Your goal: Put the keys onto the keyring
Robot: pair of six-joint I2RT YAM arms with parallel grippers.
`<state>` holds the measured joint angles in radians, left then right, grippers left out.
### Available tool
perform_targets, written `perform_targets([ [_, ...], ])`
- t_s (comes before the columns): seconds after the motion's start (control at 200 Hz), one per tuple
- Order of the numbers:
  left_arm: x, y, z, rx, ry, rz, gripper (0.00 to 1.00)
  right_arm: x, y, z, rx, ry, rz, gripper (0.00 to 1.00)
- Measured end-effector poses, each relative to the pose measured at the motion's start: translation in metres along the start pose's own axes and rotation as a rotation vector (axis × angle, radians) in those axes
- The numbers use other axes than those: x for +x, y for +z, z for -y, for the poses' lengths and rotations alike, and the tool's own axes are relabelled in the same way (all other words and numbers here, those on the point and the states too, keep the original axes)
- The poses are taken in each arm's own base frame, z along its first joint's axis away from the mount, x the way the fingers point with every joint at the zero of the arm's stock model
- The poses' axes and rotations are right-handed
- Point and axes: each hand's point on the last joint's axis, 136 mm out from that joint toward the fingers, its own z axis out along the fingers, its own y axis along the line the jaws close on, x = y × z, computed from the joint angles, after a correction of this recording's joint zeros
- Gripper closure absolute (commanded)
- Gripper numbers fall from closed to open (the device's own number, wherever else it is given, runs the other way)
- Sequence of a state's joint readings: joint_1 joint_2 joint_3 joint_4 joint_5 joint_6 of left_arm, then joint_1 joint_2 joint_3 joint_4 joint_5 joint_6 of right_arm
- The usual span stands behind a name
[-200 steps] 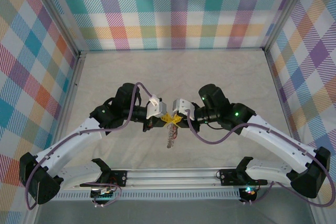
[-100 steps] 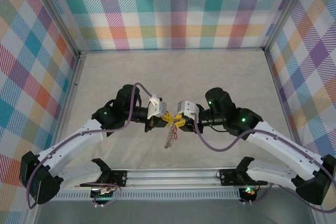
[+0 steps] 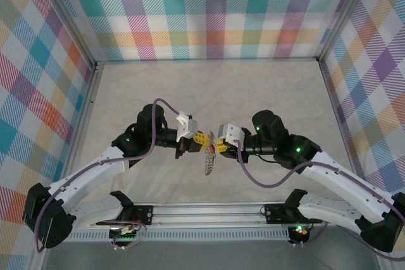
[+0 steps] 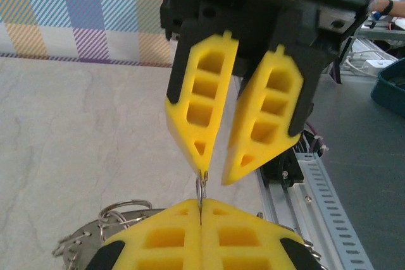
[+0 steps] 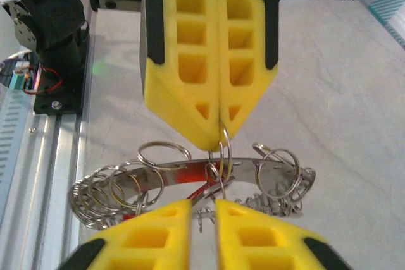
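Keyring, hanging from the left hand just below centre of the overhead view, over the pale tabletop. From the right wrist it reads as a grey band strung with many small split rings, with a red-headed key lying against it at lower centre. Left hand: fingers together, clamped on one small upright ring that carries the bundle. Right hand: fingers slightly apart, one tip touching that ring, nothing plainly held. Step in hand, as judged: presenting the ring for threading. It is best done with the left clamp firm and steady, the right hand closing on the key's head and steering its hole along the coil's free end without twisting the bundle. No brand, label or legible writing appears on the hands or ring.
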<state>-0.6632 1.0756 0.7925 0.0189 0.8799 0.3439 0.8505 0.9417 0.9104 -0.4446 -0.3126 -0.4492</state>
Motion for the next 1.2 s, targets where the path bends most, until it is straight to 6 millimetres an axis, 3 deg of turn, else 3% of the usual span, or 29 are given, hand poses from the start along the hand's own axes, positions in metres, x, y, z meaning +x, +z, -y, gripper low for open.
perform_targets([
  [0.225, -0.003, 0.0, 0.0, -0.001, 0.004, 0.012, 1.0, 0.006, 0.01, 0.002, -0.014, 0.017, -0.024, 0.89],
  [0.455, -0.007, 0.0, 0.0, 0.004, 0.016, 0.025, 1.0, 0.001, 0.011, 0.003, -0.011, 0.018, -0.003, 0.81],
  [0.8, -0.006, -0.001, 0.0, 0.004, 0.016, 0.025, 1.0, -0.013, -0.014, 0.012, 0.069, -0.006, 0.058, 0.73],
  [0.955, -0.006, -0.001, 0.001, 0.005, 0.016, 0.024, 1.0, -0.014, -0.013, 0.012, 0.064, -0.008, 0.066, 0.69],
  [1.045, -0.006, -0.001, 0.001, 0.004, 0.016, 0.024, 1.0, -0.015, -0.009, 0.012, 0.052, -0.006, 0.068, 0.71],
  [1.14, -0.006, -0.001, 0.001, 0.004, 0.016, 0.024, 1.0, -0.014, -0.003, 0.01, 0.031, 0.001, 0.077, 0.81],
  [1.2, -0.006, -0.001, 0.001, 0.004, 0.016, 0.024, 1.0, -0.014, 0.0, 0.009, 0.015, 0.014, 0.08, 0.82],
])
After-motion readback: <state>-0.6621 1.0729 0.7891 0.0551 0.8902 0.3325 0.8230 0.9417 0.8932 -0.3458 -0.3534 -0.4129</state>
